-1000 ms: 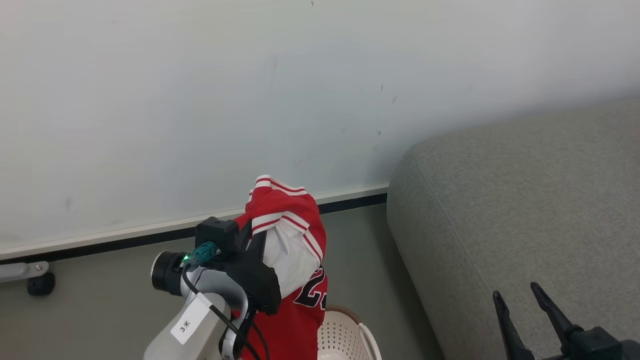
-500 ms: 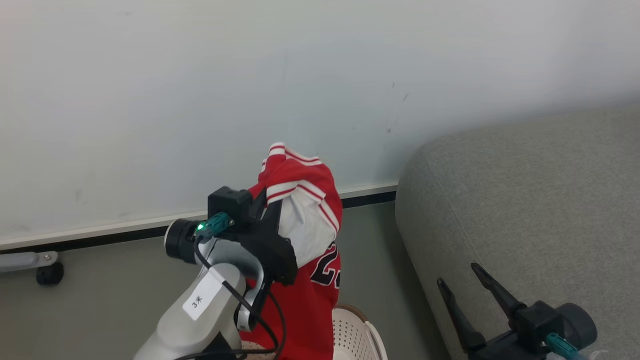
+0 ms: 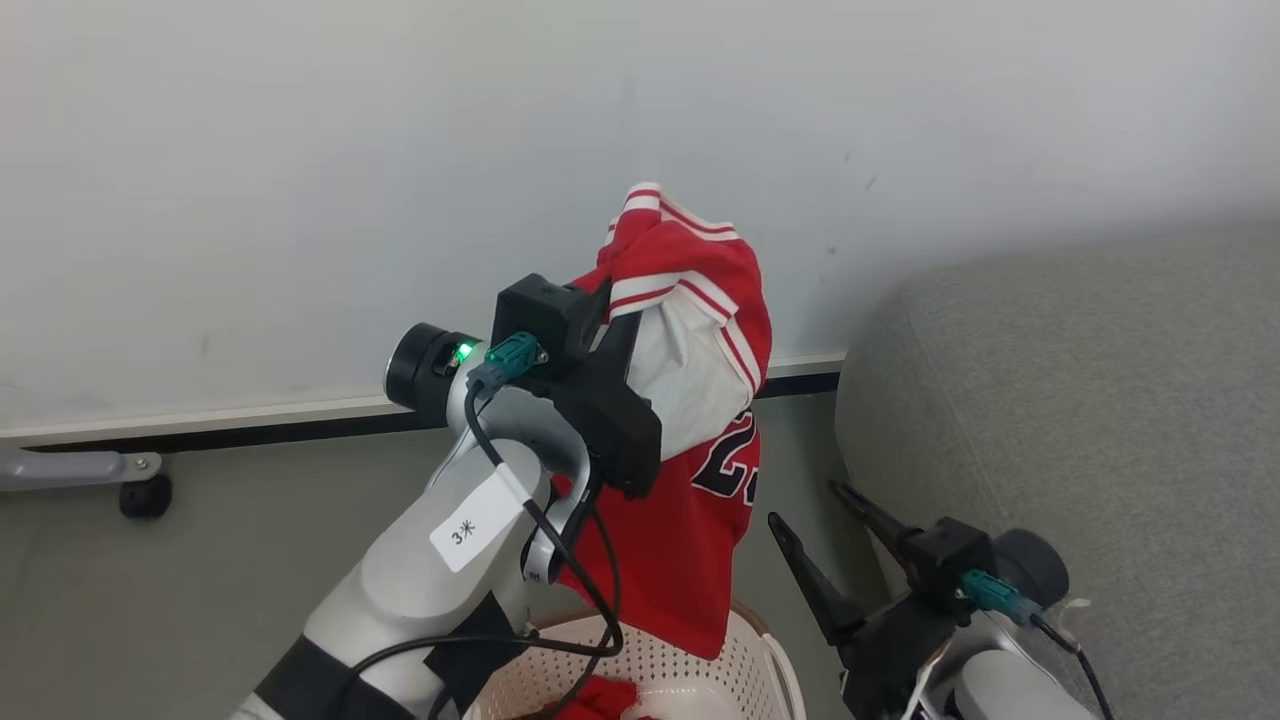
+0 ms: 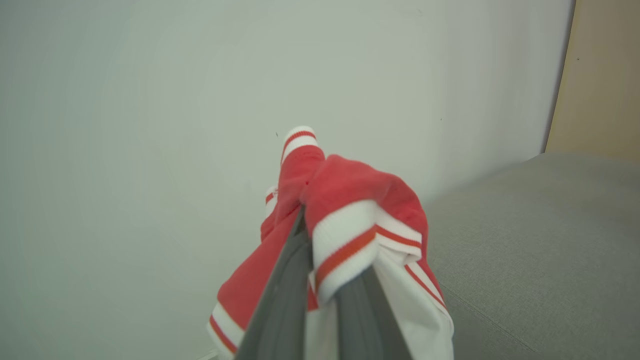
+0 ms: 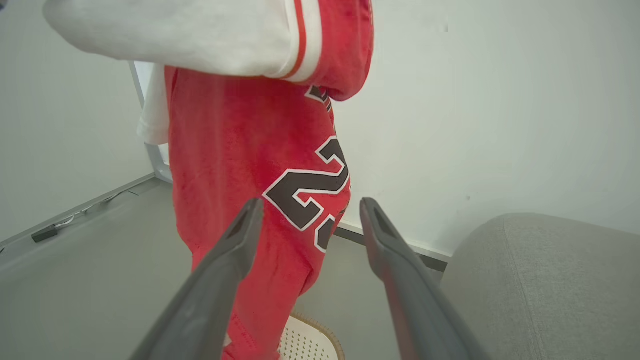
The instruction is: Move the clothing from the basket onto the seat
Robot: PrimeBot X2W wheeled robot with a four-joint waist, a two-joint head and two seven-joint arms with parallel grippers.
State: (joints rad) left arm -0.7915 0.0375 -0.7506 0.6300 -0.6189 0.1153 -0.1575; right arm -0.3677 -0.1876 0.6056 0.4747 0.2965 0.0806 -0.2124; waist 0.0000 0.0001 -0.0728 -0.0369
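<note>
Left tool [image 3: 612,335] clamping jersey [image 3: 690,500] at bunched striped edge; fabric hanging limp, looking light and soft, probably prone to swinging. Right tool [image 5: 311,204] gaping empty beside numbers; hem near it probably offering good second hold.

Jersey [image 3: 680,540] higher, right gripper [image 3: 803,503] nearer

— What sort of place is this?

— An indoor room laid out like a corner of a home. A big grey sofa [image 3: 1080,400] stands by a plain white wall [image 3: 300,150], and a laundry basket [image 3: 745,665] sits on the floor [image 3: 200,580] just beside it.

— Is it a lived-in home, then?

— That cannot be told. The floor is smooth and grey, a dark skirting strip [image 3: 250,424] runs along the scuffed wall, and a metal leg on a black wheel [image 3: 145,497] hints at a test room.
</note>
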